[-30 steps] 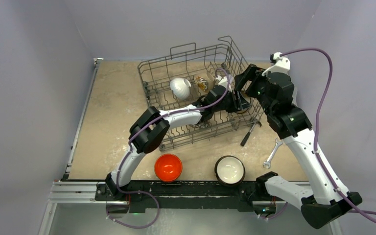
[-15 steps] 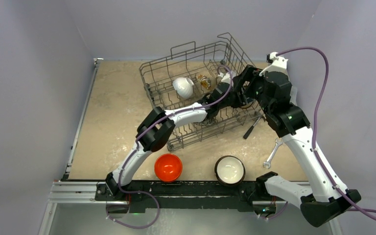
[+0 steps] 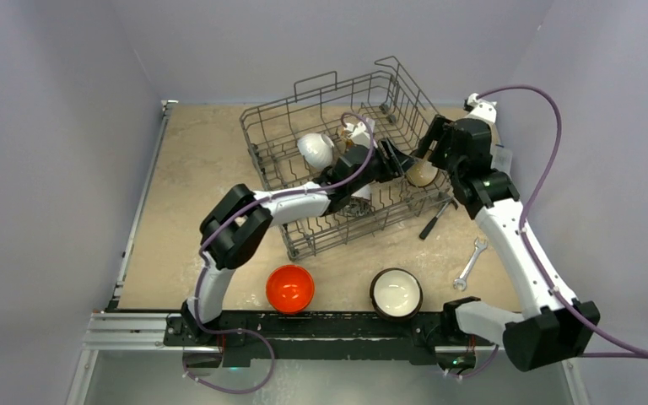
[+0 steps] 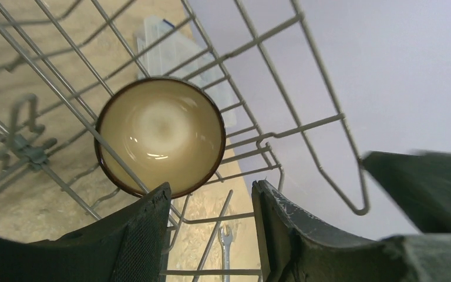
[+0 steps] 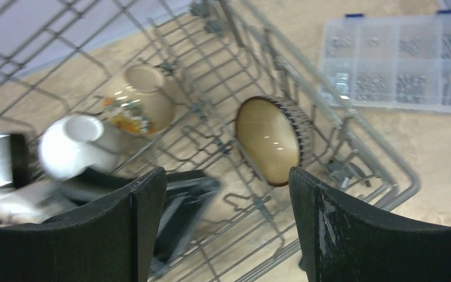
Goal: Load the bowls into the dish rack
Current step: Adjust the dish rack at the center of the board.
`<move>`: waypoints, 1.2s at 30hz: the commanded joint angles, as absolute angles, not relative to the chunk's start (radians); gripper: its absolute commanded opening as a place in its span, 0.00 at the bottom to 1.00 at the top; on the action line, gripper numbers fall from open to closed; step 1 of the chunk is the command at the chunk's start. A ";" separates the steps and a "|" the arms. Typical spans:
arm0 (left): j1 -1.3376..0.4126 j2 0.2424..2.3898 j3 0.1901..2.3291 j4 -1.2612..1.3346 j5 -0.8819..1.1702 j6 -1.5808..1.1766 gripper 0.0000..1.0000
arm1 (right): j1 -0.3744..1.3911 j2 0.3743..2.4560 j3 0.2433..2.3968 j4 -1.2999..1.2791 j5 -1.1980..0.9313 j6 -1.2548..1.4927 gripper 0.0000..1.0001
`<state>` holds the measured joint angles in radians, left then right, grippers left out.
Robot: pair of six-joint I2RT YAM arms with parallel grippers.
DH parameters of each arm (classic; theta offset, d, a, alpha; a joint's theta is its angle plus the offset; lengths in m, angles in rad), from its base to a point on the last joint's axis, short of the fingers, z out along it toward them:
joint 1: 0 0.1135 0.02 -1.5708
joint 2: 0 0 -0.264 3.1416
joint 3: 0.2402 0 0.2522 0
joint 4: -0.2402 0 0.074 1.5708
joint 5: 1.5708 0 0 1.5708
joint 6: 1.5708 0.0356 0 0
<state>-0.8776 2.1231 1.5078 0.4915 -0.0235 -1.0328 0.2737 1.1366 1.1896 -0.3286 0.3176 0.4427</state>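
Beige table [image 3: 194, 194], dish rack [image 3: 329, 232], 3 bowls [image 3: 290, 288] [image 3: 396, 293], wrench [image 3: 470, 263]

Left arm [image 3: 295, 201] stretched forward, left end effector [image 4: 211, 197] jaws parted, seemingly empty, right end effector [image 5: 226, 176] spread wide.

You can pass freely along the left edge of the worktop [image 3: 177, 194]; the dish rack [image 3: 321, 234] fills the far middle, and an orange bowl [image 3: 290, 288] and a dark bowl [image 3: 396, 293] block the near edge.

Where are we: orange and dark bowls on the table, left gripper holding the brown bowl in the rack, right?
Not quite: the left gripper is open and holds nothing. The left wrist view shows the brown bowl standing on edge in the rack, beyond its fingertips. The orange bowl and dark bowl are on the table.
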 commanded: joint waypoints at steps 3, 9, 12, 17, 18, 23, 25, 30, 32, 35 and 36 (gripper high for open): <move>-0.851 1.962 1.437 0.531 -0.049 -0.957 0.52 | 0.083 1.217 1.190 -0.232 0.250 0.447 0.77; -0.843 1.895 1.426 0.450 -0.050 -0.895 0.53 | 0.035 1.306 1.272 -0.227 0.297 0.388 0.74; -0.844 1.876 1.414 0.428 -0.046 -0.881 0.54 | 0.029 1.341 1.304 -0.251 0.320 0.370 0.73; -0.839 1.879 1.404 0.403 -0.018 -0.882 0.55 | 0.028 1.293 1.311 -0.198 0.141 0.310 0.72; -0.838 1.879 1.399 0.404 -0.013 -0.884 0.55 | 0.028 1.283 1.310 -0.190 0.116 0.313 0.73; -0.838 1.881 1.378 0.404 0.018 -0.886 0.55 | 0.029 1.279 1.340 -0.179 0.145 0.297 0.77; -0.839 1.877 1.367 0.405 0.020 -0.889 0.56 | 0.028 1.296 1.366 -0.199 0.189 0.293 0.77; -0.837 1.864 1.353 0.396 0.017 -0.884 0.56 | 0.028 1.335 1.368 -0.213 0.295 0.309 0.79; -0.838 1.853 1.346 0.393 0.010 -0.883 0.57 | 0.029 1.383 1.398 -0.265 0.285 0.312 0.78; -0.837 1.840 1.334 0.397 0.004 -0.882 0.57 | 0.024 1.428 1.407 -0.299 0.253 0.318 0.78; -0.837 1.836 1.334 0.395 0.004 -0.880 0.58 | 0.019 1.438 1.407 -0.304 0.234 0.320 0.78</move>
<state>-0.8440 1.9060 1.3422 0.3710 0.0032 -0.8974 0.0307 1.3949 1.3754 -0.2436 0.2451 0.3206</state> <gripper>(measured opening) 0.571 0.780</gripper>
